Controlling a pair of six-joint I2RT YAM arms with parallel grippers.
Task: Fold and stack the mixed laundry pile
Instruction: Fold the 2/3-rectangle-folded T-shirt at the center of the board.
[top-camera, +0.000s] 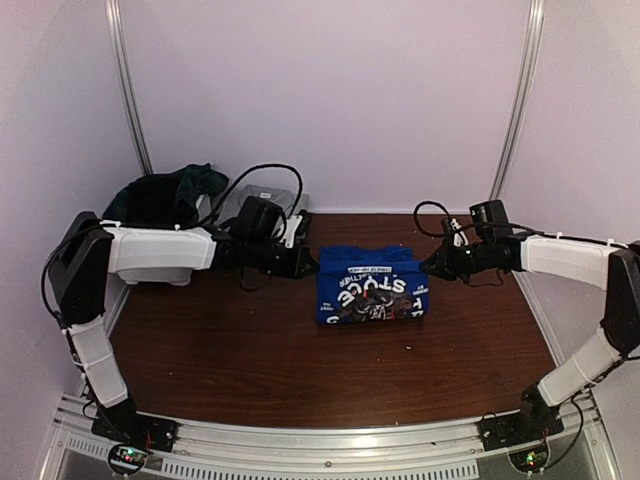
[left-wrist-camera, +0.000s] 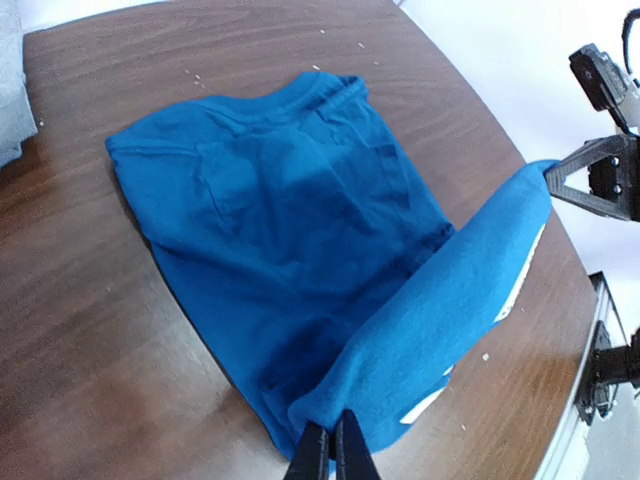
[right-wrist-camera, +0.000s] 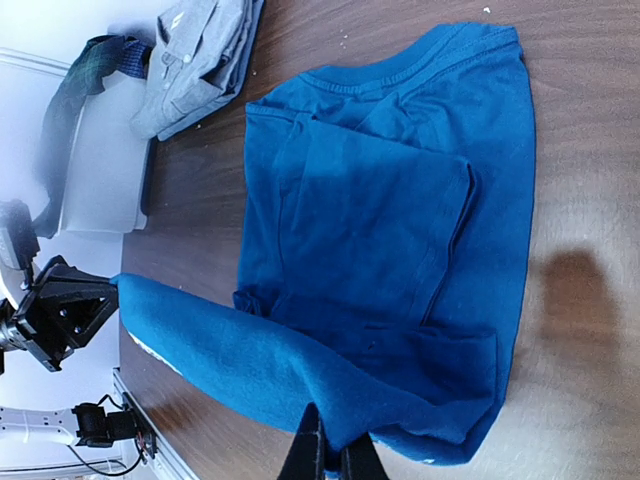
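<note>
**Both claws shut on one raised fold of a T-shirt**
Top view: the royal-blue printed T-shirt (top-camera: 372, 285) lies mid-way across the dark brown wooden worktop (top-camera: 250, 350), the left claw (top-camera: 312, 265) and right claw (top-camera: 428, 268) at its side edges, their tips too small to read; a dark green heaped garment (top-camera: 180, 190) sits back left, partly hidden by the left arm. Left wrist view: the closed fingers (left-wrist-camera: 322, 452) pinch the shirt's lifted edge, which stretches to the right claw; the print is mostly hidden, and a grey folded shirt (left-wrist-camera: 10, 90) is cut off at the left. Right wrist view: this claw's jaws likewise clamp the fold; the green cloth drapes, blurred, over a white plastic basket (right-wrist-camera: 100, 150).
</note>
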